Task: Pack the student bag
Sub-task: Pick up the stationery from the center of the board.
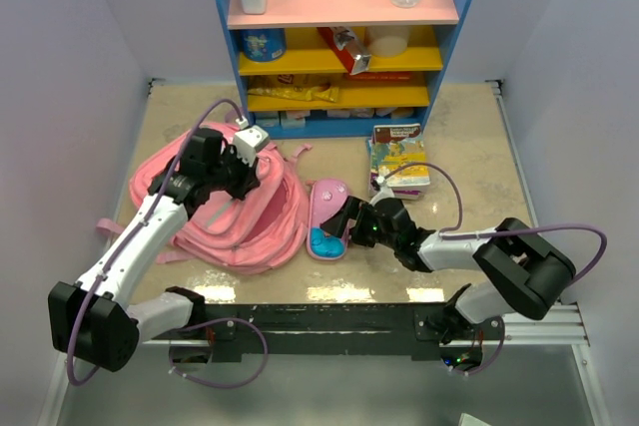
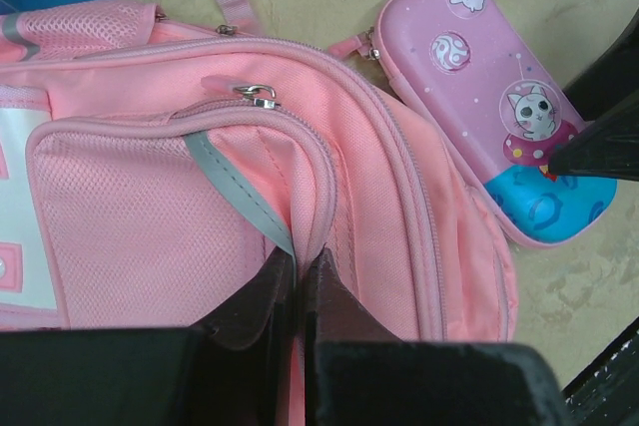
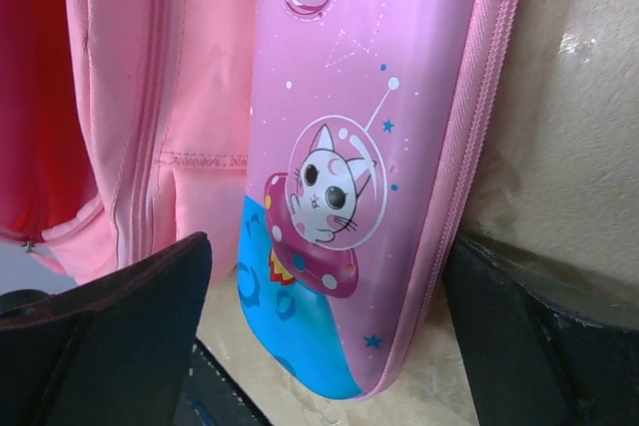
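On the worktop (image 1: 469,147), left fingers (image 2: 250,306) pinched the student bag (image 2: 379,197); right fingers (image 3: 130,326) stood spread wide, flanking the pencil case (image 3: 339,147).

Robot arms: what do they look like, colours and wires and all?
The left arm and right arm are white tubes joined by chunky black joints. A thin purple cable loops along each. The left gripper and right gripper each have two flat black fingers.
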Tool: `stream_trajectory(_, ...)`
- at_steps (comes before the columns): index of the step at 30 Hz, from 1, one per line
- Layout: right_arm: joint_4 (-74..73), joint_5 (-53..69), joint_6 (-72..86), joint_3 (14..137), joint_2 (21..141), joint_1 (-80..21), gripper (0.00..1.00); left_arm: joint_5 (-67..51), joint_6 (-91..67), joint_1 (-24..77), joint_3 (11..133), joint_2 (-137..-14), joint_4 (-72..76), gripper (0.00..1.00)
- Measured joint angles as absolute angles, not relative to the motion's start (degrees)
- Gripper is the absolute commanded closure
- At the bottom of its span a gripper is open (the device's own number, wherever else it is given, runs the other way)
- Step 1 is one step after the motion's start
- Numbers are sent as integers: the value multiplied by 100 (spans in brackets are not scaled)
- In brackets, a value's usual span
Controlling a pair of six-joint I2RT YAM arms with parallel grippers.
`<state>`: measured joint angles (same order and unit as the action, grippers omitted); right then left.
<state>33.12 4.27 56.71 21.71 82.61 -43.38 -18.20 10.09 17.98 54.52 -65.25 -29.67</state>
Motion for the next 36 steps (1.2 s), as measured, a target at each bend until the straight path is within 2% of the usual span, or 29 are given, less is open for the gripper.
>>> stream_trajectory(5,3323,556,5736,2171,8184,-4338,1,-1820,1011,1767,5452,-6558,-2967,100)
stream_trajectory(8,3297,554,5723,2176,8040,-4338,13,-1817,1011,1763,5452,-6558,-2969,100)
stream_trajectory(11,3299,554,5704,2222,8040,-4335,15,-1787,1013,1761,5452,-6558,-2969,100)
stream_trajectory(36,3183,556,5540,2641,8095,-4335,13,-1669,1033,1726,5452,-6558,-2971,100)
